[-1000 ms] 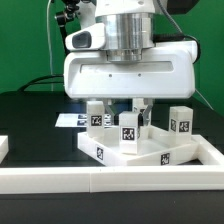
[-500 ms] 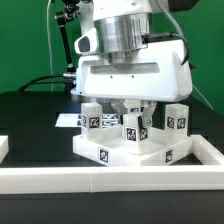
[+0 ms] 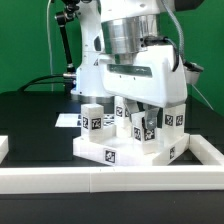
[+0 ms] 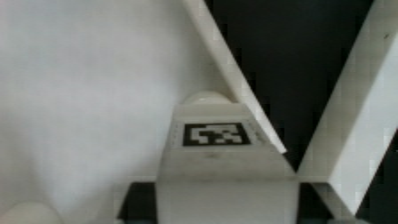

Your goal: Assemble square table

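The gripper, closed on a leg, had twisted clockwise since earlier, apparently screwing it into the slab at lower center; three more legs stood alongside.

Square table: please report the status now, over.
Tool shut on a leg, over the tabletop. Three more legs upright. Nothing in the way.

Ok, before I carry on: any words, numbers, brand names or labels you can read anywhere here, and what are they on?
No readable words, numbers or brand names in either view.
Black-and-white square tags, patterns only, no text: on the table top's front edge, on the legs standing on it, and on the leg in the gripper.
Marker board: tags too small to make out.
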Available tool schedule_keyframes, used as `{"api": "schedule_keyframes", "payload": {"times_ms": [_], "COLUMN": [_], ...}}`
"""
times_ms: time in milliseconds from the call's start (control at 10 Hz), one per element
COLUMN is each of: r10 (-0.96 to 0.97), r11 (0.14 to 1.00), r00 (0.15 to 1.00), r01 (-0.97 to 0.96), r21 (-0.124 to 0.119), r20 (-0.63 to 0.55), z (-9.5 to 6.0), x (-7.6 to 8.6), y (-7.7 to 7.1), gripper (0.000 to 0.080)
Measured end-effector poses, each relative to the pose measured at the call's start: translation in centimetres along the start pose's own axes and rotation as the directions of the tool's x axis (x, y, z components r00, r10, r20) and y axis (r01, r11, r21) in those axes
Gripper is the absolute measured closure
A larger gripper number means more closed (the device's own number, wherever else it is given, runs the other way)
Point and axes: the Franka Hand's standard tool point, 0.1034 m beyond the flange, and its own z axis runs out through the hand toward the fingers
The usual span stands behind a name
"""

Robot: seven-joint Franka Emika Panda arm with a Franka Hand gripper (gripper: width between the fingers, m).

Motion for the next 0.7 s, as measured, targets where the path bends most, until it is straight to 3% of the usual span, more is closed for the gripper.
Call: {"api": "schedule_keyframes", "payload": {"times_ms": [200,700], "r10": [0.143,0.397], "r11": [0.989,0.917], "r00": [0.99,0.918], "r01": [-0.143,-0.396], "r21": [-0.03,-0.038], "r20": [0.018,0.012], "z": [0.1,0.3], "x": [-0.8,-1.6], "y": [0.0,-0.4], "gripper": [0.0508,0.0508]}}
